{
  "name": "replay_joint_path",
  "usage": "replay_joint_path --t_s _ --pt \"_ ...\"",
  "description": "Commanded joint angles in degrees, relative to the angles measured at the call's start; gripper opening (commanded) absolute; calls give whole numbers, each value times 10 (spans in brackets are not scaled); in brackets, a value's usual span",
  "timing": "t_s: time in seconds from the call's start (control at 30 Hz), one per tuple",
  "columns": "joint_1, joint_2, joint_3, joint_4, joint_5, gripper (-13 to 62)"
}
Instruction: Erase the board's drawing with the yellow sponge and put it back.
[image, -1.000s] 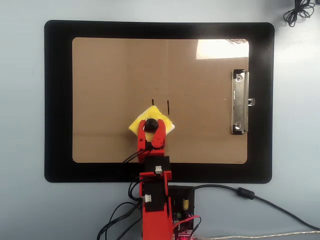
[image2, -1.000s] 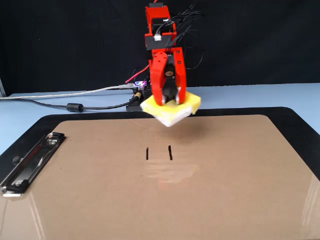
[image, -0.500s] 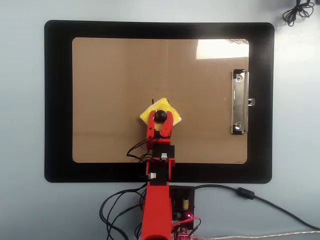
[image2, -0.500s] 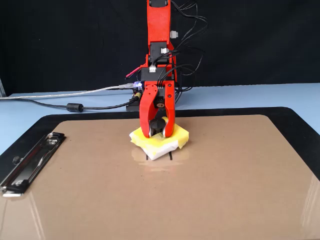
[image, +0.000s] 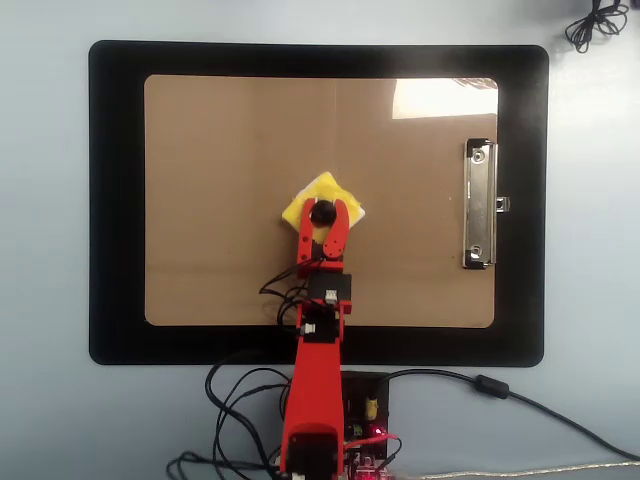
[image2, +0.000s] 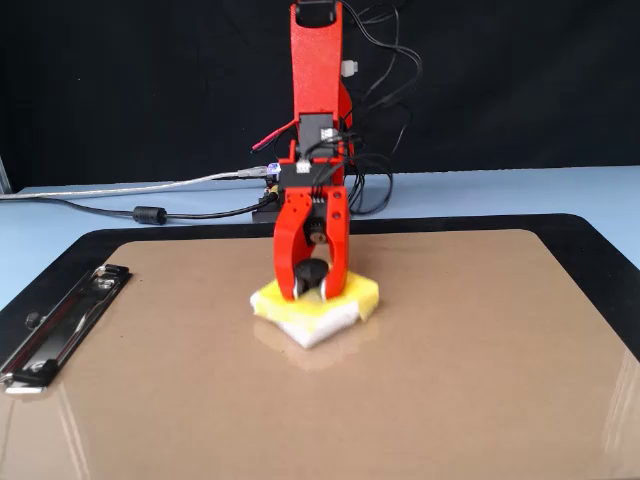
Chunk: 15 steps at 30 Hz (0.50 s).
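The brown board lies on a black mat, its silver clip at the right in the overhead view. The yellow sponge, with a white underlayer, rests flat near the board's middle. My red gripper reaches down onto it, its jaws shut on the sponge's round black knob. No dark strokes of the drawing show on the bare board; any under the sponge are hidden.
The black mat rings the board on a pale blue table. The arm's base and a tangle of cables sit at the near edge in the overhead view. A cable coil lies top right.
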<state>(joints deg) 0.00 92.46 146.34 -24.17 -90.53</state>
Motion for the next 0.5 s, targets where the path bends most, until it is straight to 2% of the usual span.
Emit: replay_joint_path --t_s 0.0,0.1,0.17,0.37,0.47 --pt "-9 105 54 6 4 -83" --pt "-14 192 124 18 4 -82" --pt "-14 192 126 20 4 -82" --pt "-14 -20 -64 11 4 -82" --pt "-5 -52 -106 15 4 -83"
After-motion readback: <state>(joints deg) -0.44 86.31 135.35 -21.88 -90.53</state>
